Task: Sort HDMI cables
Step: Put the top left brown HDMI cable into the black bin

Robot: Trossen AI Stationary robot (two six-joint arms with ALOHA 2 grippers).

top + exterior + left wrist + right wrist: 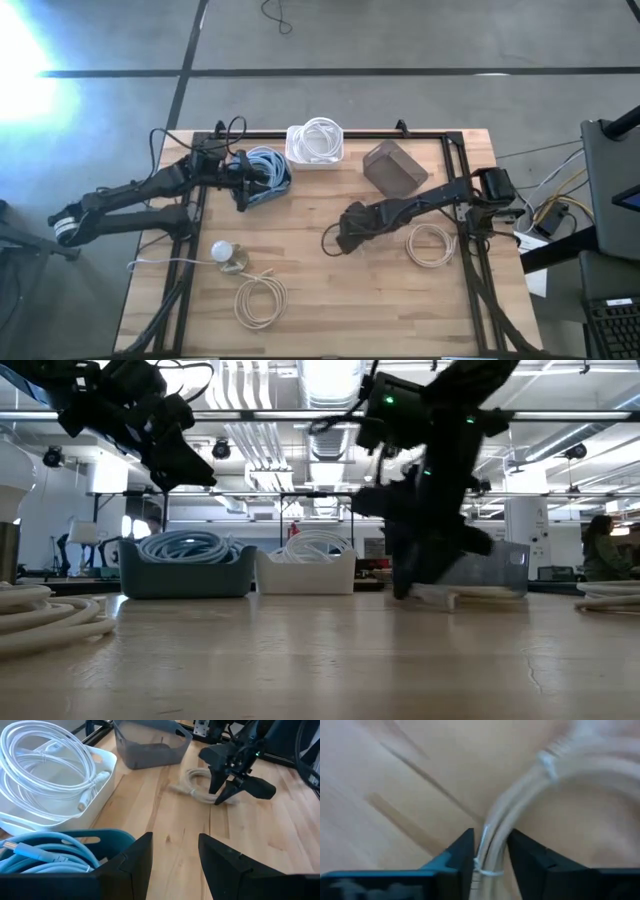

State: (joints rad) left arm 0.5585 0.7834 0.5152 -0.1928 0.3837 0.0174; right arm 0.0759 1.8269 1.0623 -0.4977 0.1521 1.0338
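Blue HDMI coils fill the teal bin (268, 176), and white coils fill the white bin (318, 143). The grey bin (392, 167) stands to their right. My left gripper (175, 862) hovers open over the teal bin's rim (75, 837) and holds nothing. My right gripper (491, 860) is down at the table's middle (343, 240), shut on a beige coil (192, 787), which my arm hides from above. Two more beige coils lie flat on the table, one to the right (430, 244) and one near the front (260, 300). My right gripper pinches the beige coil's bundled strands (492, 832) between its two fingers, beside a thin tie (487, 871). The fingers come from above, pointing down, and lie across the strands. The coil's loop (190, 782) lies on the table.
A white bulb-like object (222, 252) with a loose thin cord lies near the table's left front. A black frame runs along the table's sides and far edge. Bare wood shows between the bins and the front coil.
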